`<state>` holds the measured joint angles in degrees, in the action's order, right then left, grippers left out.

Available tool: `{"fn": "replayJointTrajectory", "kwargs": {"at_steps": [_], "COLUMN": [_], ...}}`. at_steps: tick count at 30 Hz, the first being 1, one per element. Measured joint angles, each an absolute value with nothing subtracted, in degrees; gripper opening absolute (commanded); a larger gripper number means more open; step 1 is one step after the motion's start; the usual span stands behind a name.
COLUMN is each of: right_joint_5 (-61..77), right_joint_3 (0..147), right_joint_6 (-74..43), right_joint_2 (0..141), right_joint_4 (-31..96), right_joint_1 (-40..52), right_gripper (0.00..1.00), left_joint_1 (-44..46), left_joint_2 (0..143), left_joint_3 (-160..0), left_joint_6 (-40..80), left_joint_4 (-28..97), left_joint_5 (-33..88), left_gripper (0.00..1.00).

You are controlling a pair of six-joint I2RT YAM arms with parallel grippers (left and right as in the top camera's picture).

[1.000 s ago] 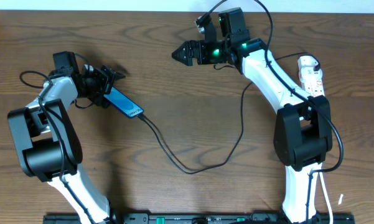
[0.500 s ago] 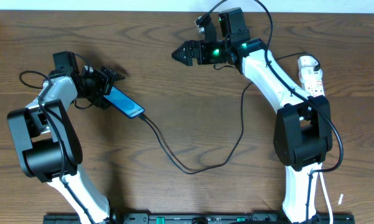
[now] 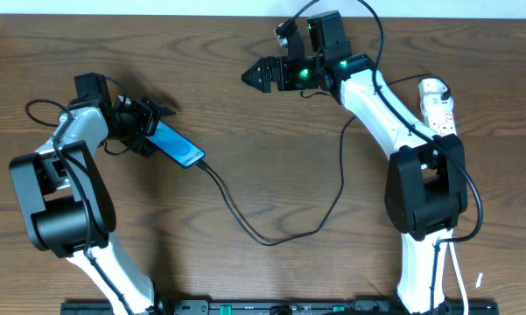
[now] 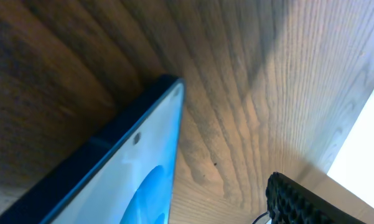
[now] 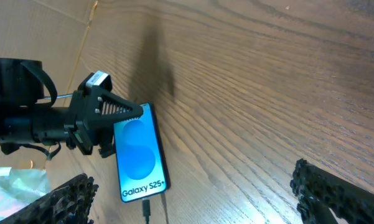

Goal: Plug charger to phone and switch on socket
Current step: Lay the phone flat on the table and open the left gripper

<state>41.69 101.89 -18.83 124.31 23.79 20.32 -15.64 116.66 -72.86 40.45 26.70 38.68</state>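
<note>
The phone (image 3: 180, 150) is seen at the left of the table (image 3: 245, 131), its top end flanked by the left tool (image 3: 154, 129), whose grasp cannot be told. The right tool (image 3: 255, 76) is held wide open and empty. The charger (image 3: 271, 236) appears seated in the phone's lower end, so plugging is judged done. Next, a tool must be brought to the socket (image 3: 438, 105), well apart beside the right arm, and its switch pressed.

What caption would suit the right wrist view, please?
Open left gripper straddles the blue-screened rectangular smartphone on a wooden table, thin black charger cable at its end.
</note>
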Motion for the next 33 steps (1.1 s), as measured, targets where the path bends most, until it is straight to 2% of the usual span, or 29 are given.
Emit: {"fn": "replayJointTrajectory", "kwargs": {"at_steps": [33], "right_joint_5": [41.71], "right_joint_3": [101.89], "right_joint_6": [-18.83], "right_joint_2": [124.31], "right_joint_4": [23.33], "right_joint_1": [20.32], "right_gripper": [0.99], "left_joint_1": [-15.68], "left_joint_2": [116.44], "left_joint_3": [-73.12], "left_joint_6": [37.41], "left_joint_4": [30.28], "left_joint_5": [38.02], "left_gripper": [0.82]}}
